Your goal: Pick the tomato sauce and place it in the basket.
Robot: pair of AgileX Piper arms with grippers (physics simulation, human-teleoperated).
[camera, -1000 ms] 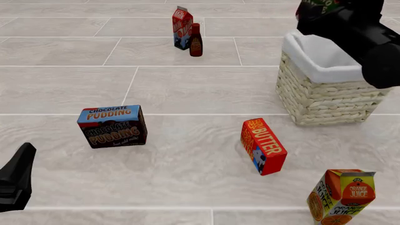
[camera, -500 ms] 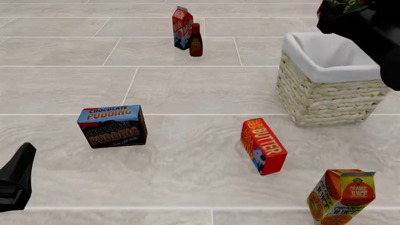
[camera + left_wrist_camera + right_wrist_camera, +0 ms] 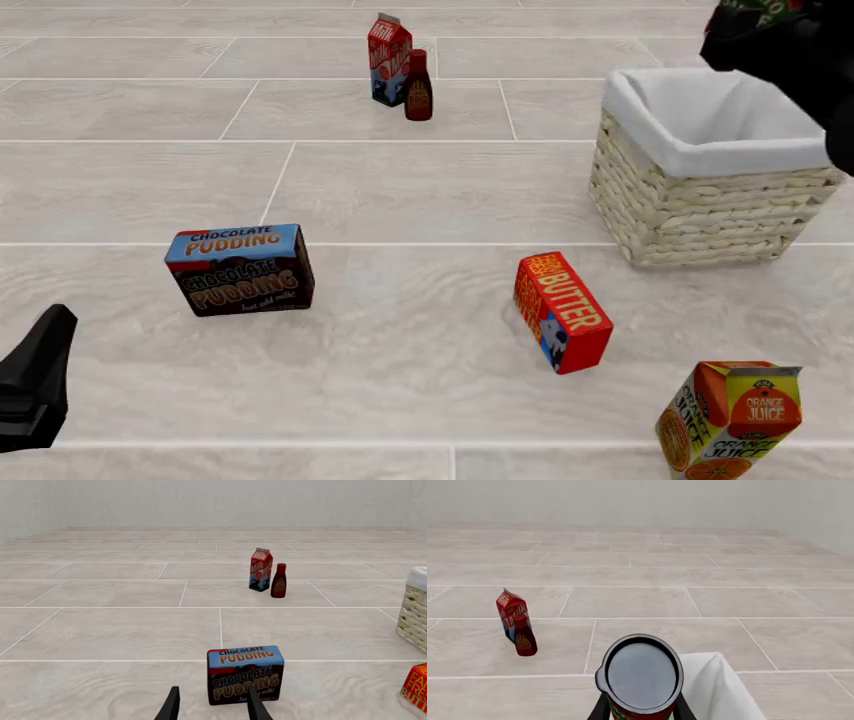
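The tomato sauce [image 3: 640,676], a can seen light grey top on, sits between the fingers of my right gripper [image 3: 642,707], which is shut on it. In the front view only a bit of its red and green label [image 3: 751,8] shows at the top edge, held by the right gripper [image 3: 766,24] high over the far right part of the basket [image 3: 694,200]. The basket's white cloth lining [image 3: 715,687] lies just below and beside the can. My left gripper [image 3: 213,702] is open and empty, low at the near left [image 3: 34,385], short of the chocolate pudding box [image 3: 240,268].
A red milk carton [image 3: 388,58] and a dark red-brown bottle [image 3: 418,87] stand at the back. A butter box [image 3: 562,311] lies near the middle, in front of the basket. An orange juice carton [image 3: 731,420] stands at the near right.
The right arm has carried the can further right and up, from over the basket's left rim towards its far right side. The left arm has not moved.
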